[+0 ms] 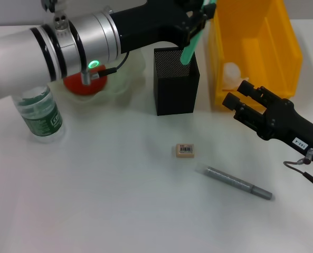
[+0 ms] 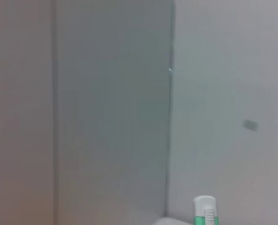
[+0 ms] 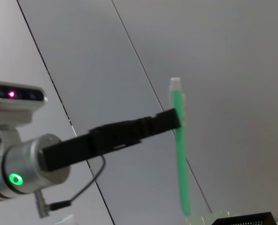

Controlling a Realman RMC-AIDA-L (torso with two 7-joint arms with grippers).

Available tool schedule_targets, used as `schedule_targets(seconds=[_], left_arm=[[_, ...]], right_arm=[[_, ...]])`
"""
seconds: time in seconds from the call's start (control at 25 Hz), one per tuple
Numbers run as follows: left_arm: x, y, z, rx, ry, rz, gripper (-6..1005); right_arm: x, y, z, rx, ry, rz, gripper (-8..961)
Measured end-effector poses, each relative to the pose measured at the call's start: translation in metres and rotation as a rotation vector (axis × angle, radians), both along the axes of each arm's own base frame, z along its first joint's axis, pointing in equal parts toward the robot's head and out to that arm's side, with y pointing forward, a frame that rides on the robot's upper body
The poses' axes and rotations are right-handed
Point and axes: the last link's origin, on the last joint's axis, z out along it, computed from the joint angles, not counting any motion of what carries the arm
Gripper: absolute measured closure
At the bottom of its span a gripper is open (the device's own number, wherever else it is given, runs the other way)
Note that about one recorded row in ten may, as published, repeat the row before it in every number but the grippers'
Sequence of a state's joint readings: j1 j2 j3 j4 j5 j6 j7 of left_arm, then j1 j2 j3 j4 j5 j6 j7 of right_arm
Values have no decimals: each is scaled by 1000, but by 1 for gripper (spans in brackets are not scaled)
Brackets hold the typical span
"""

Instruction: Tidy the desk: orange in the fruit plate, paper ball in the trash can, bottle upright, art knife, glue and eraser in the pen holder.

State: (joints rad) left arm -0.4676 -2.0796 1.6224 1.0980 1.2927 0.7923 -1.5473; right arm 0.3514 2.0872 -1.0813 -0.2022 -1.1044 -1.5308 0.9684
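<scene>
1 item in hand: we've got the left gripper point(image 1: 201, 16) clamped on the art knife point(image 1: 190, 45), tip over the pen holder point(image 1: 176, 81) for dropping; right gripper point(image 1: 239, 100) idle beside it, jaws apart.

The work surface was a white desk point(image 1: 119, 200) with a smooth, matte top, and it filled almost the whole head view. The light on it was soft and even, and it gave only faint shadows on the surface. Behind the desk, in both wrist views, stood a pale grey wall point(image 3: 223, 56) made of flat panels. Thin dark seams point(image 3: 129, 47) ran between the panels; in the right wrist view they looked slanted, and in the left wrist view one seam point(image 2: 169, 117) ran straight along the picture. One panel point(image 2: 110, 103) in the left wrist view looked a little darker than the panels beside it. A small rectangular mark point(image 2: 250, 125) sat on the lighter panel, too blurred to identify.
</scene>
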Motion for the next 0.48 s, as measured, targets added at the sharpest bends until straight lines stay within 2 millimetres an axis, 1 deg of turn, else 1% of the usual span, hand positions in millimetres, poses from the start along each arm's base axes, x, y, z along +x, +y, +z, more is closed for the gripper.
schedule_targets(seconds=[0.12,0.24,0.32,0.48], left_arm=[[-10,9,-4,30,-50,41,747],[-22,14,-6,67,-83,65,744],[-30,15,-7,96,-102,78,741],[-42,12,-14,119,-92,71,736]], right_arm=[[-1,0,-1,-5,2,-1,266],[-1,0,-1,-6,3,0,266],[-1,0,-1,-6,3,-1,266],[-1,1,-1,-6,3,1,266]])
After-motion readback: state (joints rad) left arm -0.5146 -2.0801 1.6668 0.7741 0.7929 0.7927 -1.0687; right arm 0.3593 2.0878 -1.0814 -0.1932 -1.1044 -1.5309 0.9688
